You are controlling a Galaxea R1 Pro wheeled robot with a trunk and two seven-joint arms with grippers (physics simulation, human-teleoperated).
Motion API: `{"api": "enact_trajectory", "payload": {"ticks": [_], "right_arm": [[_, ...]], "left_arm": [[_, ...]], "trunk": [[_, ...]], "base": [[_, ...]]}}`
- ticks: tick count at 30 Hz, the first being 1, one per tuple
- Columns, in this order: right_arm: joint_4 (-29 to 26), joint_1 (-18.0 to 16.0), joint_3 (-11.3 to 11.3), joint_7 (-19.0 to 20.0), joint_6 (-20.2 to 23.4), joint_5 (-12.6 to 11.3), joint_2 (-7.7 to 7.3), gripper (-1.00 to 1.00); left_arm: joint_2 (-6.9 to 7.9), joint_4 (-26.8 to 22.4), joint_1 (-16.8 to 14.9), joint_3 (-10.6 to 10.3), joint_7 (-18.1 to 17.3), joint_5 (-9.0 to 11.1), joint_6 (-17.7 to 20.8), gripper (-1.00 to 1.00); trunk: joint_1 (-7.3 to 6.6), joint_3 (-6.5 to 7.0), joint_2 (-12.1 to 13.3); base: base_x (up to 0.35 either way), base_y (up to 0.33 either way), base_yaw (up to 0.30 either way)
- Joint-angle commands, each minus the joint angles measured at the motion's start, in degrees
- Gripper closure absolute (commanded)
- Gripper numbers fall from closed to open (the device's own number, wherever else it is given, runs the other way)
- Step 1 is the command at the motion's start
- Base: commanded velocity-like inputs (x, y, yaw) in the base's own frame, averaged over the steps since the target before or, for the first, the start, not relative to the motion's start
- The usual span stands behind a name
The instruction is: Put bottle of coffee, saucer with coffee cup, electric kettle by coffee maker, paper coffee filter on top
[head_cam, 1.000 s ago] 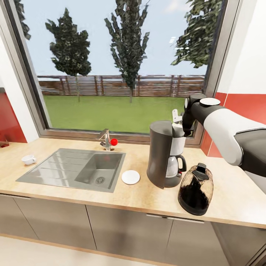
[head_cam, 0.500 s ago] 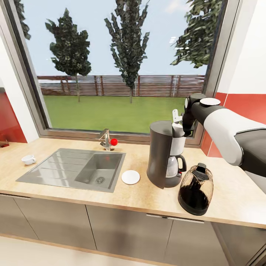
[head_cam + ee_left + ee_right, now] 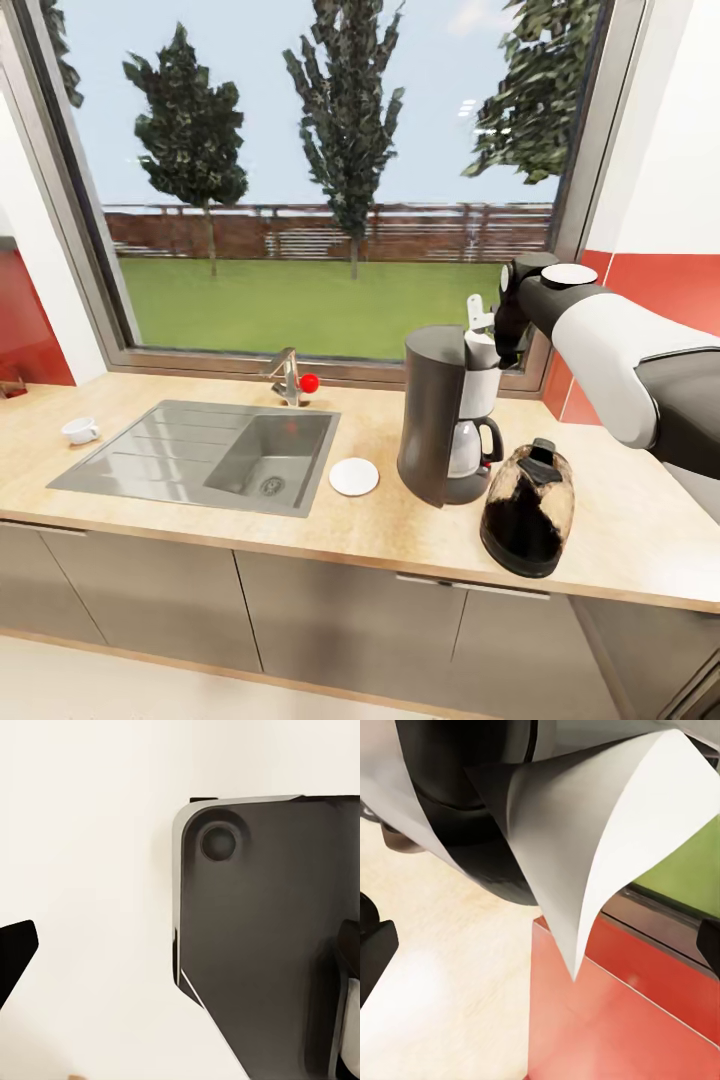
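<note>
Overhead, coffee maker (image 3: pixel 447 415) stands by kettle (image 3: pixel 527 509); wrist-side, paper filter (image 3: pixel 585 832) looms.

Nothing to read from where I stand.
I find no words, brand marks, numbers or signs on the coffee maker (image 3: pixel 440 415), the electric kettle (image 3: pixel 528 510), the paper coffee filter (image 3: pixel 607 832) or the countertop (image 3: pixel 620 520) before me.

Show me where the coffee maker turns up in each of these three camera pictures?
Head view: the coffee maker stands on the countertop, right of the sink.
Left wrist view: not in it, as far as I can tell.
Right wrist view: its dark body sits behind the white paper coffee filter.
Shared landmark: the wooden countertop.
</note>
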Motion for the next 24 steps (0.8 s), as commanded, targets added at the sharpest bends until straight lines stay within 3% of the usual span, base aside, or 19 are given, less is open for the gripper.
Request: {"api": "enact_trajectory", "payload": {"ticks": [1,24], "right_arm": [[-0.09,-0.03,0.42,0.26,0.6,-0.53,-0.04,-1.0],[0.0,-0.03,0.29,0.18,0.19,-0.61,-0.06,-1.0]], "left_arm": [[0.0,0.03,-0.02,-0.07,0.09,0.07,-0.22,-1.0],[0.0,0.03,-0.02,0.03,0.1,0.16,-0.22,-1.0]], "trunk": [[0.03,-0.11,-0.11],[0.03,-0.11,-0.11]], "base": [[-0.01,0.0,0.0],[0.002,0.004,0.0]]}}
